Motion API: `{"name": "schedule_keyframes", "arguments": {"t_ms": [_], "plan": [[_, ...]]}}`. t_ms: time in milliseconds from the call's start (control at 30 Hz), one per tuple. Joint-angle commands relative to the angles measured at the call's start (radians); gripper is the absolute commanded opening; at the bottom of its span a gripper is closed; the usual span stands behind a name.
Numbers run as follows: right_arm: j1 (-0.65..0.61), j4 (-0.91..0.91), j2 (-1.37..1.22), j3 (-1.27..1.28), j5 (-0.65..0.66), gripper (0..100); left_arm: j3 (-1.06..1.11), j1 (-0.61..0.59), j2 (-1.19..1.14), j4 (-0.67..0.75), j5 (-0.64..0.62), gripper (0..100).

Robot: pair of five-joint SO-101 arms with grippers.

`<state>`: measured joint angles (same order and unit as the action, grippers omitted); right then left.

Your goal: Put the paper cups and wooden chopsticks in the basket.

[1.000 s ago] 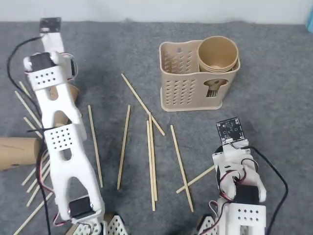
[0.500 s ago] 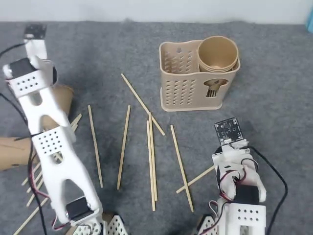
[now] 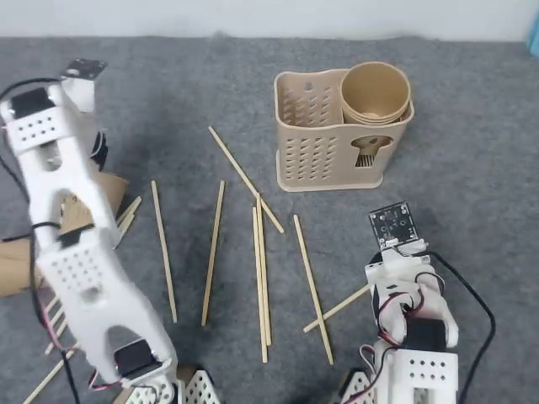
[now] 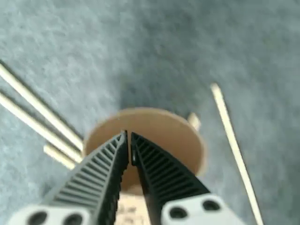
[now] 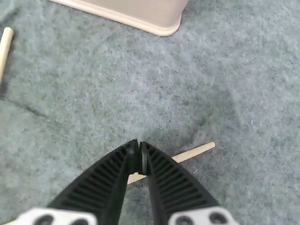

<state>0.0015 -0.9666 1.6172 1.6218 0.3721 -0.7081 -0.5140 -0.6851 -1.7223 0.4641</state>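
room: open grey table right of the basket; loose chopsticks scattered mid-table | basket: stacked paper cups in its right compartment | left gripper: clenched tip to tip, over a paper cup near the table's left edge | right gripper: clenched over one chopstick

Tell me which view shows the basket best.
High view: the whole basket, both compartments, stacked paper cups in one. Right wrist view catches just its bottom corner. Left wrist view faces a paper cup beside chopsticks.
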Motion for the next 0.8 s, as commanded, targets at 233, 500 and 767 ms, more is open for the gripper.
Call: {"name": "schedule_keyframes", "arguments": {"t_ms": [233, 500, 767], "plan": [[-0.007, -0.010, 0.010, -0.011, 0.017, 0.9, 0.676, -0.075, 0.546, -0.034, 0.255, 1], [-0.007, -0.010, 0.010, -0.011, 0.017, 0.9, 0.676, -0.241, 0.585, -0.034, 0.344, 1], [-0.007, -0.010, 0.010, -0.011, 0.018, 0.9, 0.677, -0.336, 0.585, -0.032, 0.377, 1]]}}
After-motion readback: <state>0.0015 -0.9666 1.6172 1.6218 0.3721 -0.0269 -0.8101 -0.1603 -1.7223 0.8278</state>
